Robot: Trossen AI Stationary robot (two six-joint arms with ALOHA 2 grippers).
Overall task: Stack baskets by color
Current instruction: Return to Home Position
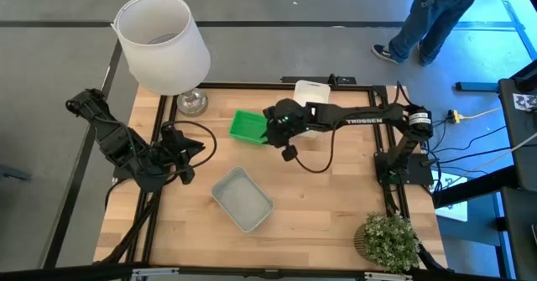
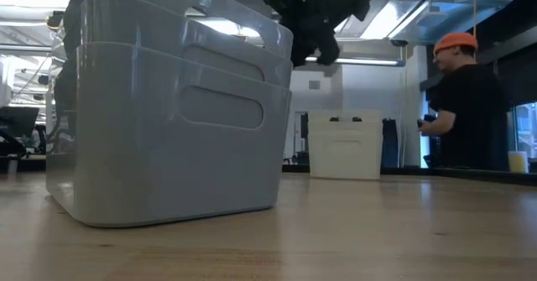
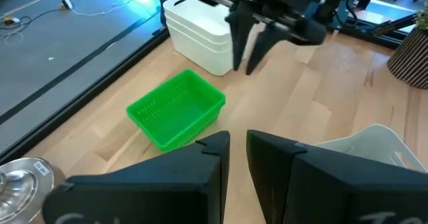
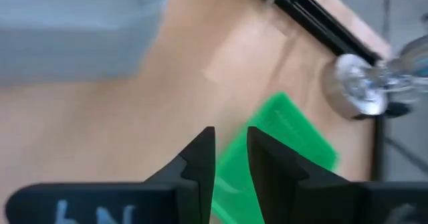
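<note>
Green basket [image 1: 248, 127] sat just beside the white stack [image 1: 312, 91]. Right end effector [image 1: 274, 130] hovered over its near edge, narrowly parted, empty. Risk: off-centre descent could tip the basket.

You have 3 groups of baskets on the surface. The green stack [image 1: 248, 127] sits upright near the middle toward the far edge, slightly skewed, its walls finely slotted. The white stack [image 1: 311, 92] stands just beyond it at the far edge. The grey stack [image 1: 242, 199], nested and angled, rests well apart toward the near side.
</note>
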